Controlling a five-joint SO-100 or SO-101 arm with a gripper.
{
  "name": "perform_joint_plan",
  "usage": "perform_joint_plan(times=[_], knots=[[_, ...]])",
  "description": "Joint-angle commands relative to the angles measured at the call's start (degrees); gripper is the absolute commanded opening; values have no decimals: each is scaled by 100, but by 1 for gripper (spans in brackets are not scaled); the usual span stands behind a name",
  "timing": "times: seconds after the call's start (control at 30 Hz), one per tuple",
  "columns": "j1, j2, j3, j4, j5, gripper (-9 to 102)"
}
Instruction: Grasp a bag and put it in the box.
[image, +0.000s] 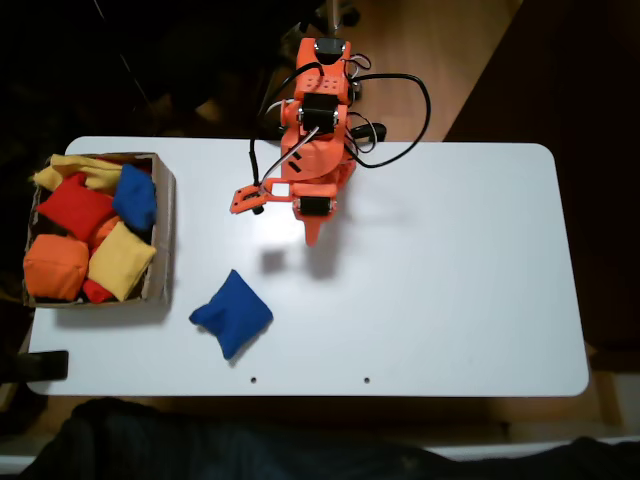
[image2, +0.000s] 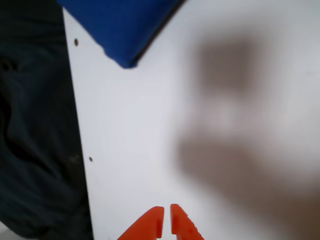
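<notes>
On smooth table (image: 450, 280), plump fabric bag (image: 232, 312)

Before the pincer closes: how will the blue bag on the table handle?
The blue bag looks plump and creased, so probably soft, sagging around the pincer rather than staying stiff. Lying flat on the white table, it shouldn't roll. Fabric likely grips well.
</notes>
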Motion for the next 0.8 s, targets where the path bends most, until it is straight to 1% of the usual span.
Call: perform_joint_plan(times=[0.0, 0.47, 0.77], knots=[[114, -299, -624, -123, -53, 0], [659, -1942, -2312, -105, -149, 0], [993, -2654, -3252, -53, -492, 0]])
